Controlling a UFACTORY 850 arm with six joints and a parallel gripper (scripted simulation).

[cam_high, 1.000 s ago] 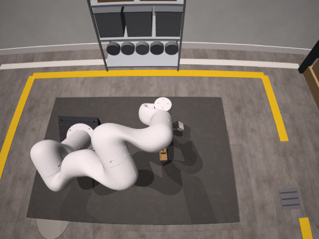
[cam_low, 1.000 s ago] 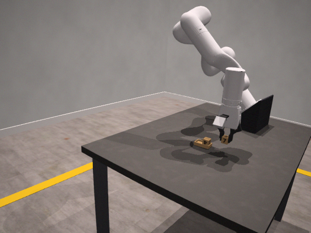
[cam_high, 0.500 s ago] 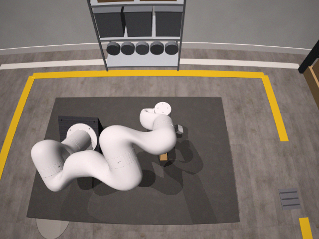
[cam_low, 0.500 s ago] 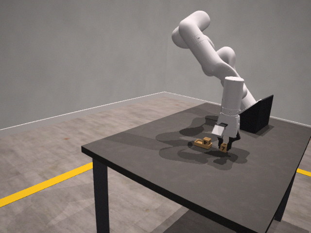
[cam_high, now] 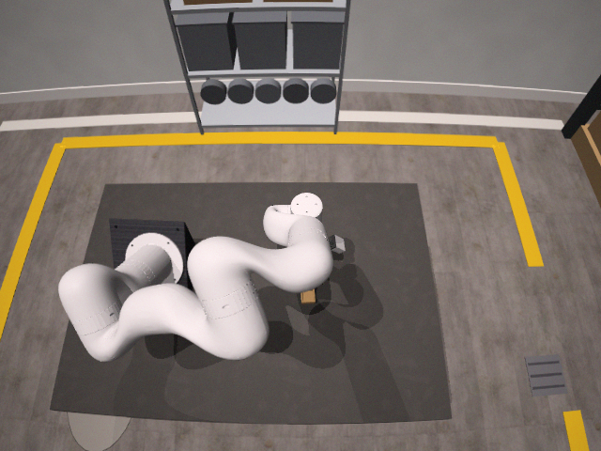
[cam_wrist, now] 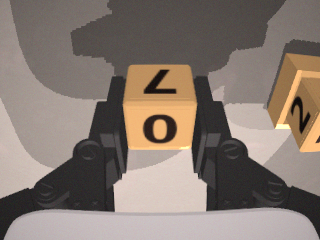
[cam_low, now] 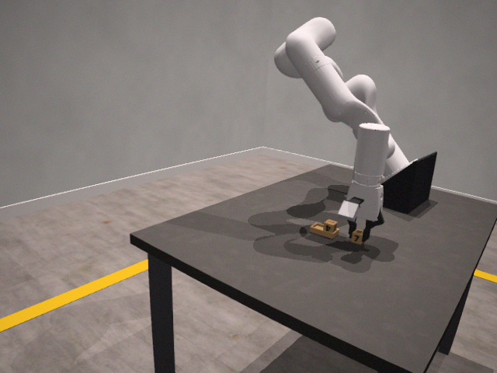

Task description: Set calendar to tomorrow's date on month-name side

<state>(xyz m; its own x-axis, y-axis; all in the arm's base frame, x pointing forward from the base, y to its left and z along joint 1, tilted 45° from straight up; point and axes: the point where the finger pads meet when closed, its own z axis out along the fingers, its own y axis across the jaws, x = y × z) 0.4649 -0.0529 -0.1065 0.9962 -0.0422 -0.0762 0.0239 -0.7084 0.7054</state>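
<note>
Black jaws (cam_low: 359, 236) pinch an orange-tan numbered cube (cam_low: 357, 237) (cam_wrist: 160, 107) at right of centre, beside the open orange-tan tray (cam_high: 307, 302) (cam_low: 317, 231) (cam_wrist: 278, 95) on the dark bench (cam_high: 233, 388) (cam_low: 297, 280), where another numbered cube (cam_low: 330, 225) (cam_wrist: 306, 117) sits, leaving placement and release undone.

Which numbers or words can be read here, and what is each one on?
"7": on the cube between the jaws.
"0": on another face of that cube; it could also be a letter O.
"2": on the cube at the tray.
"4": apparently, on that cube; small and dark.
No words can be read.
</note>
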